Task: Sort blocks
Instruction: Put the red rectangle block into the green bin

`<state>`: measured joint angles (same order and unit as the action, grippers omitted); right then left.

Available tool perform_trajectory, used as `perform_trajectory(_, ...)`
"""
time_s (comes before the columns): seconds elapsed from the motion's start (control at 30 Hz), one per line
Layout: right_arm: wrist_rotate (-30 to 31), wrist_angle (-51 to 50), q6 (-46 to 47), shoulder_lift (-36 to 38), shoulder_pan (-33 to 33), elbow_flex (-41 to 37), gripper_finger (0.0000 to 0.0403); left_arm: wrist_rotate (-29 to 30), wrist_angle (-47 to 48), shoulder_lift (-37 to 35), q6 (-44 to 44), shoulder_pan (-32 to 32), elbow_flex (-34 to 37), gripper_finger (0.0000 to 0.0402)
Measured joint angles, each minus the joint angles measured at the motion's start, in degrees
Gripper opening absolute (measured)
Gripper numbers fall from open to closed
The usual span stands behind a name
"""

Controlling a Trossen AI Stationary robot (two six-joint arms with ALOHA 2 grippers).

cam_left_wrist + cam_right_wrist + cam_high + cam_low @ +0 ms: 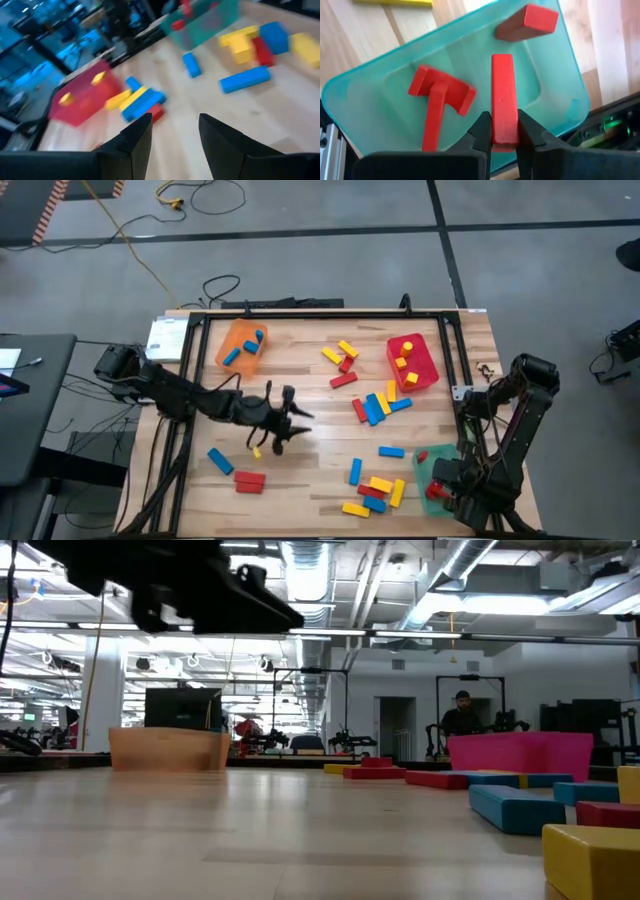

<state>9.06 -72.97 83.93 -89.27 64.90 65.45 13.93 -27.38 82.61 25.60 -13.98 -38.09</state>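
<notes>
Red, yellow and blue blocks lie in groups on the wooden table (300, 490): a far group (342, 360), a middle group (376, 408) and a near group (375, 492). My right gripper (502, 120) is over the green tray (555, 95) at the table's near right and is shut on a red block (502, 95). Other red blocks (437, 97) are in that tray. My left gripper (175, 122) is above the table's middle (298, 423), open, with nothing between its fingers. My right gripper pinches the red block's near end (503, 137) between its two fingers (480, 132), one on each long side. The fingers come from above, pointing steeply down and lying along the block. The block juts past the fingertips over the green tray. Whether its far end touches the tray I cannot tell.
An orange tray (232, 340) with blue blocks stands at the far left, a red tray (425, 365) with yellow blocks at the far right. A blue block (220, 461) and a red block (250, 480) lie near left. A black frame (320, 313) edges the table.
</notes>
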Motion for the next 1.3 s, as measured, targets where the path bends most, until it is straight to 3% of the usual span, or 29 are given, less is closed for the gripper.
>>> perform_trajectory(0.1,1.5,0.0,0.0,0.0,0.0,0.0,0.006,-0.5,0.6,0.0,-1.2,2.7,0.0,0.0158)
perform_trajectory(0.33,1.8,0.0,0.1,0.0,-0.2,0.0,0.0064,-8.2,3.4,0.0,-4.8,6.0,0.0,0.0158)
perform_trajectory(0.63,1.8,0.2,0.5,0.0,-1.6,-0.3,0.0066,-14.2,18.6,0.0,-14.1,6.2,0.0,0.0161)
perform_trajectory(0.93,1.8,1.7,0.7,0.0,-2.5,-1.0,0.0067,-15.4,29.4,0.0,-21.9,1.3,0.0,0.022)
perform_trajectory(1.07,1.8,2.3,0.6,0.0,-2.9,-1.0,0.0067,-15.4,27.4,0.0,-22.4,-0.8,0.0,0.0235)
perform_trajectory(1.3,1.4,2.3,0.2,0.0,-4.0,-1.1,0.0077,-18.4,12.3,0.0,-20.4,-3.0,0.0,0.0241)
